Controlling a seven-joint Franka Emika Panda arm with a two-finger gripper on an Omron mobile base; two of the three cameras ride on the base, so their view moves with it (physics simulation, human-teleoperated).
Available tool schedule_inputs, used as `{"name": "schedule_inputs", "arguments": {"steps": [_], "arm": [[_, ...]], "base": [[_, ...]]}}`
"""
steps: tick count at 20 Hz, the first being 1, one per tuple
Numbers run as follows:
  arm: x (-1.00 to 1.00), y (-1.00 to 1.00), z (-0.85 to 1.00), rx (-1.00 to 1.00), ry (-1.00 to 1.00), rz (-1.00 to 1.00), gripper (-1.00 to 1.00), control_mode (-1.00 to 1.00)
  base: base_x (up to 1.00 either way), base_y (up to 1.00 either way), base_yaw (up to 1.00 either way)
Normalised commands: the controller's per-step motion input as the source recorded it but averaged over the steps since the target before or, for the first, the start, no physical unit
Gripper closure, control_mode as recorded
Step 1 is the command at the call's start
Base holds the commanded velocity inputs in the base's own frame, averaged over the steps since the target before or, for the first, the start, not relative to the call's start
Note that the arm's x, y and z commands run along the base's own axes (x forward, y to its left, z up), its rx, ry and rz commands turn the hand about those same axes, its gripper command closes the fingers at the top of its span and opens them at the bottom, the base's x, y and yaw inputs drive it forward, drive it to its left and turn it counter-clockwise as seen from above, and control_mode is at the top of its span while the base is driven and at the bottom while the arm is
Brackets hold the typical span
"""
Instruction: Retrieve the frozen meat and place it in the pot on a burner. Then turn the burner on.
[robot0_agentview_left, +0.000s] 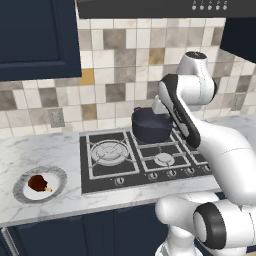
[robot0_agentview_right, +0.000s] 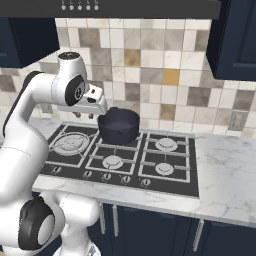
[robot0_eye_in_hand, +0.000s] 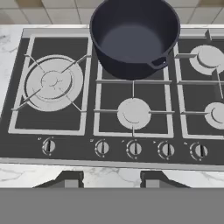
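Hand (robot0_eye_in_hand: 109, 178) clenched, empty, above stove knobs (robot0_eye_in_hand: 134, 148); pot (robot0_agentview_left: 150, 125) on rear burner; frozen meat (robot0_agentview_left: 39, 183) on plate (robot0_agentview_left: 56, 176) left

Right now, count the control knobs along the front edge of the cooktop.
5, in one row along the front strip of the cooktop: far-left knob, second knob, middle knob, fourth knob, far-right knob. None looks hidden.
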Motion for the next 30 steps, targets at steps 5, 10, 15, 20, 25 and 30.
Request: {"name": "schedule_inputs", "arguments": {"steps": [5, 10, 15, 20, 25, 30], "arm": [[-0.04, 0.05, -0.12, 0.00, 0.01, 0.00, -1.00, -1.00], [0.00, 0.02, -0.03, 0.01, 0.03, 0.00, -1.00, -1.00], [-0.12, 0.41, -0.10, 0.03, 0.06, 0.13, -1.00, -1.00], [-0.03, 0.81, -0.11, 0.00, 0.03, 0.06, -1.00, -1.00], [0.00, 0.81, -0.24, 0.01, 0.01, -0.01, -1.00, -1.00], [-0.33, 0.66, -0.23, 0.01, 0.00, 0.01, -1.00, -1.00]], "base": [[0.00, 0.00, 0.00], [0.00, 0.00, 0.00], [0.00, 0.00, 0.00], [0.00, 0.00, 0.00], [0.00, 0.00, 0.00], [0.00, 0.00, 0.00]]}}
